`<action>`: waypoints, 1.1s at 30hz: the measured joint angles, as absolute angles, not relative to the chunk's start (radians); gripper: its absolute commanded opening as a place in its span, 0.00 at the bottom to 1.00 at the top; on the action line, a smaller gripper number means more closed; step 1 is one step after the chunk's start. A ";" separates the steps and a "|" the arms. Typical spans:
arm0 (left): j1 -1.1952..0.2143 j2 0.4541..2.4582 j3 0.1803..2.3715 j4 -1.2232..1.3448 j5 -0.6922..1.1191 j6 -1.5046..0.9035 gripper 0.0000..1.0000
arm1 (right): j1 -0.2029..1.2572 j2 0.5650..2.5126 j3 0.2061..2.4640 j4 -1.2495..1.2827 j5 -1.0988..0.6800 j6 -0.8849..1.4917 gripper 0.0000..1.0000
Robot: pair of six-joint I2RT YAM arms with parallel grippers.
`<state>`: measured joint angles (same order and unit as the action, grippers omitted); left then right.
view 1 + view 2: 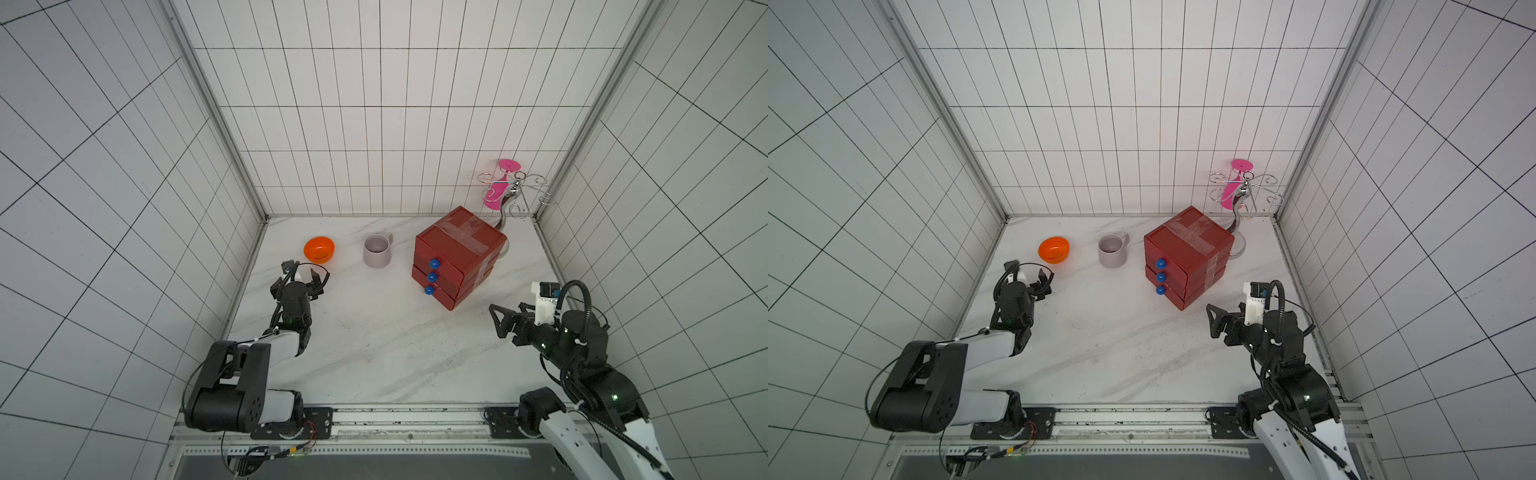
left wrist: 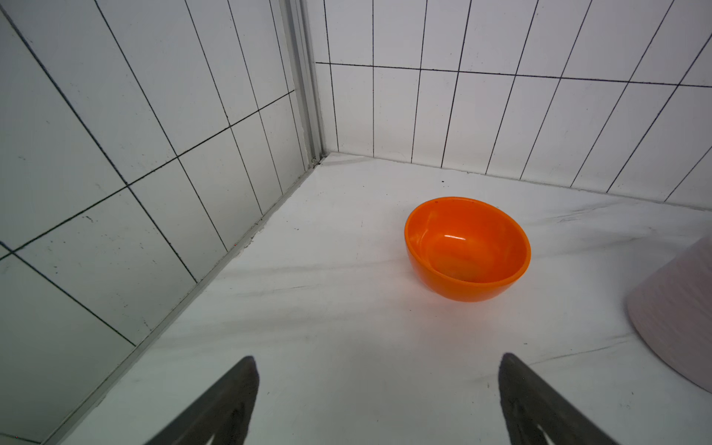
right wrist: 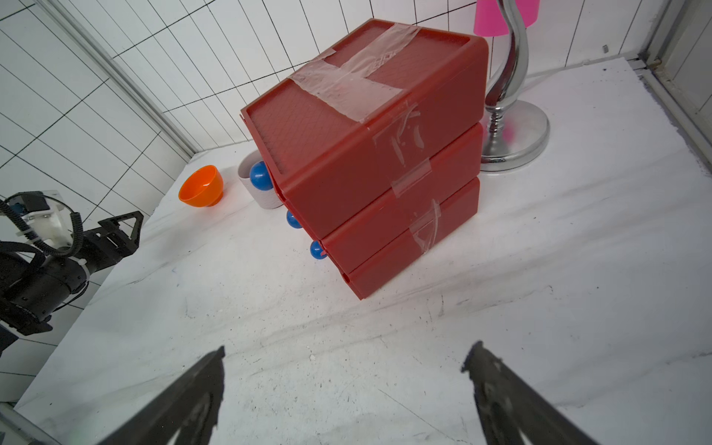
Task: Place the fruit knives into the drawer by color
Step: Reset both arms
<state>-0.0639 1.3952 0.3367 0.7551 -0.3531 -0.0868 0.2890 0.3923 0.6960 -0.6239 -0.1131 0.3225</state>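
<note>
The left gripper (image 2: pixel 379 370) hangs over bare table (image 1: pixel 374 332), its fingers (image 2: pixel 239 393) spread wide with nothing between them. A little way ahead of the tips, more toward the right finger, sits an orange bowl (image 2: pixel 468 250), upright and apart from them. Out past the right finger stands a pale mug (image 2: pixel 678 316), handle turned toward the back right in a top view (image 1: pixel 377 251).

The right gripper (image 3: pixel 343 358) also has its fingers (image 3: pixel 200 385) spread apart and holds nothing, with only table between them. Ahead of the tips, near but not touching, stands the red drawer chest (image 3: pixel 385 173), its near corner and taped side wall turned toward them. All three drawers are pushed in, and their blue knobs (image 1: pixel 432 276) face the open middle of the table. Beyond the chest, just behind it, rises a chrome cup stand (image 3: pixel 508 96) with a pink cup (image 1: pixel 496 199) hanging on it.
</note>
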 measured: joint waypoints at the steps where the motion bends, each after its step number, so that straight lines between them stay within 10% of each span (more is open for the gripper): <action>1: -0.062 1.412 0.329 0.794 -0.344 -0.087 0.98 | 0.289 0.392 0.694 -0.624 -0.102 0.325 0.99; 33: -0.087 1.551 0.328 0.975 -0.299 -0.052 0.97 | 0.171 0.927 0.350 0.245 0.454 0.142 0.99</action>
<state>-0.0868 1.5513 0.3283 0.9749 -0.2993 -0.0517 0.1711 0.9268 0.3504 0.2455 0.4538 0.1421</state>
